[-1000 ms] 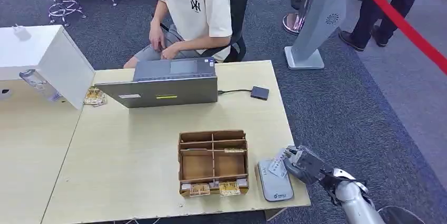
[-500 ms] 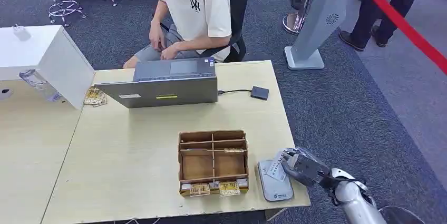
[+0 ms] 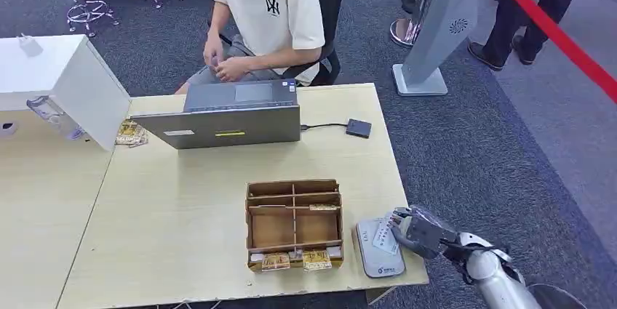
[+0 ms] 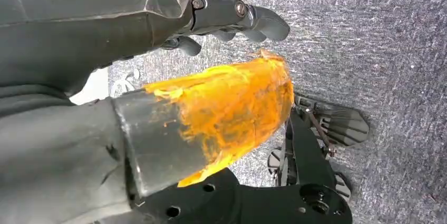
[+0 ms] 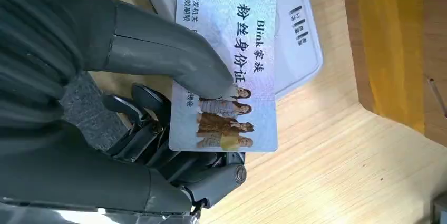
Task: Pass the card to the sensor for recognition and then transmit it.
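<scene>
Card (image 5: 226, 66) sits pinched under the thumb of your right hand (image 3: 418, 230), held flat over the grey sensor (image 3: 377, 251) at the tabletop (image 3: 174, 214) corner beside the cardboard organiser (image 3: 294, 224), while your left hand (image 4: 158, 76) hangs with fingers apart, holding nothing, over grey carpet (image 4: 379, 50).

Bright even indoor light, soft faint shadows, head view slightly soft, wrist close-ups sharp
</scene>
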Motion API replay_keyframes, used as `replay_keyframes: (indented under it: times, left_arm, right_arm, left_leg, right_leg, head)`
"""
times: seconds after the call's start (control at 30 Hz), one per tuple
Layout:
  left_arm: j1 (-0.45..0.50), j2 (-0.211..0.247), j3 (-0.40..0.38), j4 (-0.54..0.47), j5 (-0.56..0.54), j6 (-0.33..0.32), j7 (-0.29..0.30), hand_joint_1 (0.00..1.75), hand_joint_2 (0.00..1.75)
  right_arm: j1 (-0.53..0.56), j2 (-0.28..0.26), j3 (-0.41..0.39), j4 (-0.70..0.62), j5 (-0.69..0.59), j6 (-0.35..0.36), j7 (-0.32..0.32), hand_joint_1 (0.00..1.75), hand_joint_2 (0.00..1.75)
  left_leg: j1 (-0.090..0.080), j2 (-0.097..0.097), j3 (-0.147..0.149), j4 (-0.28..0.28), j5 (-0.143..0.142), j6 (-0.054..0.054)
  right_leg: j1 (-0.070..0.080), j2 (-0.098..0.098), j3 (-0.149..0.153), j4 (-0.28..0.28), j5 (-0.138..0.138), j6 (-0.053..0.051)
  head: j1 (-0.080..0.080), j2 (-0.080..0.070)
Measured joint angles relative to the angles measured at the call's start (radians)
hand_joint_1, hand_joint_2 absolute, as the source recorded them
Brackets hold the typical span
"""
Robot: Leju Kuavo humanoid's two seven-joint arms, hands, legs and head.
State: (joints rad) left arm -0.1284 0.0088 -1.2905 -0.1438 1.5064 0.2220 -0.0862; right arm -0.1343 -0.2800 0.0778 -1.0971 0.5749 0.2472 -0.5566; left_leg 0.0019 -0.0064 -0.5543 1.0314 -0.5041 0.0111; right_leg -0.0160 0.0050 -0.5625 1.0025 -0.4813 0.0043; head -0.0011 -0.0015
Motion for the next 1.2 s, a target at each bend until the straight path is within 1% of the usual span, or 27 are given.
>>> replay_keyframes:
  times: [0.27, 0.47, 0.53, 0.67, 0.73, 0.87, 0.9, 1.0, 1.07, 1.2]
  left_arm:
    - [0.0, 0.002, 0.001, 0.0, 0.0, 0.0, 0.0, 0.0, 0.0]
    - [0.0, 0.003, 0.002, 0.0, 0.0, 0.002, 0.0, 0.0, 0.0]
    - [0.0, 0.003, 0.002, 0.0, 0.0, 0.003, -0.001, 0.0, 0.0]
    - [0.0, 0.002, 0.007, 0.0, 0.0, 0.005, -0.008, 0.0, 0.0]
    - [0.0, 0.001, 0.011, 0.0, 0.0, 0.006, -0.01, 0.0, 0.0]
    - [0.0, -0.004, 0.019, 0.0, 0.0, 0.009, -0.013, 0.0, 0.0]
    - [0.0, -0.005, 0.019, 0.0, 0.0, 0.009, -0.014, 0.0, 0.0]
    - [0.002, -0.01, 0.02, 0.0, 0.0, 0.009, -0.016, 0.0, 0.0]
    - [0.001, -0.013, 0.02, 0.0, 0.0, 0.009, -0.016, 0.0, 0.0]
    - [0.003, -0.019, 0.02, 0.0, 0.0, 0.009, -0.016, 0.0, 0.0]
  right_arm:
    - [-0.013, -0.007, 0.024, 0.008, 0.021, -0.019, 0.021, 1.75, 1.75]
    - [-0.022, -0.005, 0.041, 0.014, 0.033, -0.053, 0.033, 1.75, 1.75]
    - [-0.023, 0.001, 0.045, 0.015, 0.037, -0.074, 0.037, 1.75, 1.75]
    - [-0.024, 0.032, 0.044, 0.009, 0.049, -0.134, 0.053, 1.75, 1.75]
    - [-0.024, 0.059, 0.034, -0.005, 0.055, -0.17, 0.064, 1.75, 1.75]
    - [-0.023, 0.129, -0.013, -0.066, 0.066, -0.223, 0.085, 1.75, 1.75]
    - [-0.022, 0.143, -0.027, -0.083, 0.071, -0.234, 0.086, 1.75, 1.75]
    - [-0.017, 0.207, -0.09, -0.166, 0.08, -0.271, 0.087, 1.75, 1.75]
    - [-0.014, 0.243, -0.122, -0.214, 0.08, -0.285, 0.082, 1.75, 1.75]
    - [-0.001, 0.319, -0.196, -0.327, 0.068, -0.328, 0.051, 1.75, 1.75]
  left_leg:
    - [0.0, 0.0, 0.001, 0.0, 0.0, 0.0]
    - [0.0, 0.0, 0.001, 0.0, 0.0, 0.0]
    - [0.0, 0.0, 0.002, 0.0, 0.0, 0.0]
    - [0.0, 0.001, 0.002, 0.0, 0.0, 0.0]
    - [0.0, 0.001, 0.002, 0.0, 0.0, 0.0]
    - [0.0, 0.0, 0.002, 0.0, 0.0, 0.0]
    - [0.0, 0.0, 0.001, 0.0, 0.0, 0.0]
    - [0.0, 0.0, 0.001, 0.0, 0.0, 0.0]
    - [0.0, 0.0, 0.001, 0.0, 0.0, 0.0]
    - [0.0, 0.0, 0.0, 0.0, 0.0, 0.0]
  right_leg:
    - [0.0, 0.0, 0.0, 0.0, 0.0, 0.0]
    - [0.0, 0.0, 0.001, 0.0, 0.0, 0.0]
    - [0.0, 0.0, 0.002, 0.0, 0.0, 0.0]
    - [0.0, 0.0, 0.002, 0.0, 0.0, 0.0]
    - [0.0, 0.0, 0.002, 0.0, 0.0, 0.0]
    - [0.0, 0.0, 0.002, 0.0, 0.0, 0.0]
    - [0.0, 0.0, 0.002, 0.0, 0.0, 0.0]
    - [0.0, 0.0, 0.001, 0.001, 0.0, 0.0]
    - [0.0, 0.0, 0.001, 0.001, 0.0, 0.0]
    - [0.0, 0.0, 0.001, 0.0, 0.0, 0.0]
  head:
    - [0.0, 0.0]
    - [0.0, 0.0]
    - [0.0, 0.0]
    - [0.0, 0.0]
    - [0.0, 0.0]
    - [0.0, 0.0]
    - [0.0, 0.0]
    - [0.0, 0.0]
    - [0.0, 0.0]
    - [0.0, 0.0]
